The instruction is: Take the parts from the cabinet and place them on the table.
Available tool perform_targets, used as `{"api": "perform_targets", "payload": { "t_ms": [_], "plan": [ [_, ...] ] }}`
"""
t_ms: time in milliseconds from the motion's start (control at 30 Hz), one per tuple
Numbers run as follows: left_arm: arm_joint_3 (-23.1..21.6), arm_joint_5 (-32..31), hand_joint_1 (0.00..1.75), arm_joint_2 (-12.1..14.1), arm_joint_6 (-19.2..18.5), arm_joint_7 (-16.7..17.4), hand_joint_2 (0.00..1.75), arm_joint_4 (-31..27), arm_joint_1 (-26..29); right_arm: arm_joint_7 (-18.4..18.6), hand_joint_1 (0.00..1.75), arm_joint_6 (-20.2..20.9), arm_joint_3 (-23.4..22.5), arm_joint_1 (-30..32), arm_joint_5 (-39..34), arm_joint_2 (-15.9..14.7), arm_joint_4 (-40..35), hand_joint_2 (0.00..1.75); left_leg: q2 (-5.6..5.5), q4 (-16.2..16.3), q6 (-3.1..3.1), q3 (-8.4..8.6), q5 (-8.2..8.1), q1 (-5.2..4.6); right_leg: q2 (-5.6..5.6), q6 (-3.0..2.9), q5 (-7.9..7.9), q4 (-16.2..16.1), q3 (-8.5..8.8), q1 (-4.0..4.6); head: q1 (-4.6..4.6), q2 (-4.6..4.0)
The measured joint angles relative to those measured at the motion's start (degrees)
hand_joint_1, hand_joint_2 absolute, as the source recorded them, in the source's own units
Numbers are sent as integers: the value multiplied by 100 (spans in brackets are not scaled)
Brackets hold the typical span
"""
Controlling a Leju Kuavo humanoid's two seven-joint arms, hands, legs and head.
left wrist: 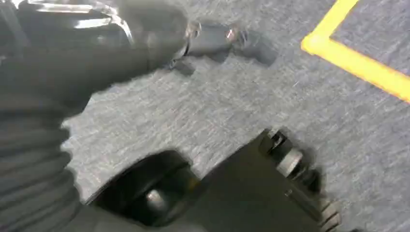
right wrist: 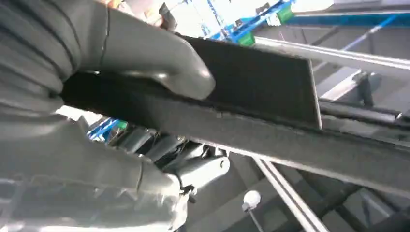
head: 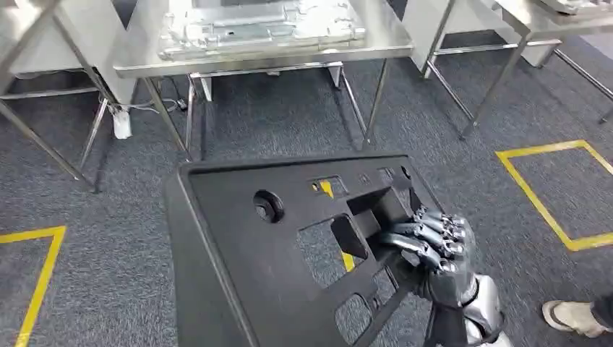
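My right hand (head: 428, 242) grips the black panel (head: 289, 238) through a cutout at its right edge, carried above the carpet; I can't tell my left hand's (left wrist: 72, 58) state. I'm mid-carry, I judge; next I must reach the steel table's (head: 137, 61) front edge.

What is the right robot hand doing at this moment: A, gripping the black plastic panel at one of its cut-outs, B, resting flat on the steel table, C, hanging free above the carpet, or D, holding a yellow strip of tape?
A: in the head view the right robot hand has its fingers curled through a cut-out of the black plastic panel, which is held above the carpet, short of the steel table.
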Motion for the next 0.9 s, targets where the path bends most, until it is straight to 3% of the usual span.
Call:
{"api": "perform_targets", "payload": {
  "t_ms": [67, 133, 167, 233, 267, 300, 333, 400, 433, 467, 500, 567, 633, 700, 767, 800, 833, 900],
  "plan": [
    [0, -2, 0, -2, 0, -4, 175, 0, 0, 0, 175, -7, -2, 3, 20, 5, 0, 175, -5, -11, 57, -11, -17, -24, 0, 29, 12, -61, 24, -16, 29, 0],
    [0, -2, 0, -2, 0, -4, 175, -2, -2, 0, 175, -24, -15, 1, 31, 7, 0, 175, 13, -61, 119, 44, -15, 22, -65, 59, -61, 49, -6, -22, 40, 0],
    [0, -4, 0, -2, 0, -4, 175, -2, 1, 0, 175, -26, -24, -2, 37, 7, 0, 175, 30, -66, 147, 60, -27, 24, -79, 61, -195, 328, -149, -13, 69, 0],
    [0, -4, 0, -2, 2, -2, 175, 0, 5, 0, 175, -48, -28, 4, 46, 7, 0, 175, 63, -66, 183, 71, -55, 10, -84, 61, -527, 1217, -674, -12, 117, 0],
    [0, -2, 0, -2, 2, 0, 175, 0, 6, 0, 175, -55, -26, 14, 53, 7, 2, 175, 75, -65, 202, 81, -74, 3, -85, 61, -590, 1597, -932, -11, 123, 0],
    [0, -2, 0, -4, 0, 0, 175, 0, 6, 0, 175, -59, -26, 22, 55, 7, 2, 175, 74, -65, 202, 103, -94, 1, -85, 62, -519, 1676, -1047, -11, 125, 0],
    [0, -2, 0, -2, 2, 0, 175, 0, 7, 0, 175, -61, -26, 23, 59, 9, 2, 175, 71, -65, 200, 143, -125, 1, -85, 61, -303, 1504, -1017, -10, 132, 0],
    [0, -2, 0, -2, 2, 4, 175, 0, 8, 2, 175, -64, -26, 21, 61, 9, 2, 175, 65, -67, 173, 263, -203, 10, -94, 36, 312, 652, -700, -8, 160, 0],
    [0, -4, 0, -2, 2, 9, 175, 0, 21, 2, 175, -64, -28, 20, 61, 7, 2, 175, 64, -77, 138, 311, -253, 12, -129, 17, 501, 204, -535, -1, 184, 0],
    [0, -9, 0, -4, 2, 15, 175, 2, 18, 2, 175, -66, -26, 17, 61, 9, 4, 175, 62, -74, 98, 321, -279, -32, -137, 12, 408, 181, -470, 61, 184, 0],
    [0, -9, 0, -4, 4, 15, 175, 2, 22, 2, 175, -72, -26, 10, 66, 11, 4, 175, 70, -85, 74, 305, -286, -30, -139, -10, 307, 67, -415, 64, 202, 0],
    [0, -11, 0, -4, 2, 20, 175, 2, 19, 2, 175, -77, -28, 27, 74, 11, 7, 175, 89, -183, 21, 362, -274, -28, -118, -38, 290, 80, -425, 69, 176, 0],
    [0, -13, 0, -4, 2, 20, 175, -2, 6, 2, 175, -79, -28, 31, 83, 11, 4, 175, 85, -138, -41, 426, -342, -32, -116, -99, 272, 2, -324, 8, 156, 0],
    [0, -11, 0, -4, 2, 11, 175, 0, 12, 2, 175, -79, -28, 15, 87, 11, 7, 175, 79, 513, -35, 101, -620, -47, -126, -178, 221, -8, -255, 10, 92, 0],
    [2, -2, 0, -2, 2, -9, 175, -4, -27, 2, 175, -79, -24, 22, 90, 11, 7, 175, 76, 1442, -37, -409, -914, -55, -128, -222, 166, -7, -202, 28, 77, 0],
    [2, -4, 0, -4, 2, -7, 175, -4, -49, 2, 175, -79, -24, 23, 94, 11, 7, 175, 76, 1616, -35, -523, -867, -59, -120, -222, 141, -7, -160, 30, 71, 0],
    [2, -4, 0, -4, 2, -4, 175, -4, -51, 4, 175, -79, -22, 24, 96, 11, 7, 175, 76, 1510, -34, -504, -688, -61, -107, -223, 104, -7, -108, 30, 69, 0],
    [2, -15, 0, -2, 0, 13, 175, -4, -40, 7, 175, -79, -22, 24, 96, 11, 7, 175, 76, 705, -6, -220, -112, -61, -74, -195, 32, -6, 16, 30, 49, 0]
  ]
}}
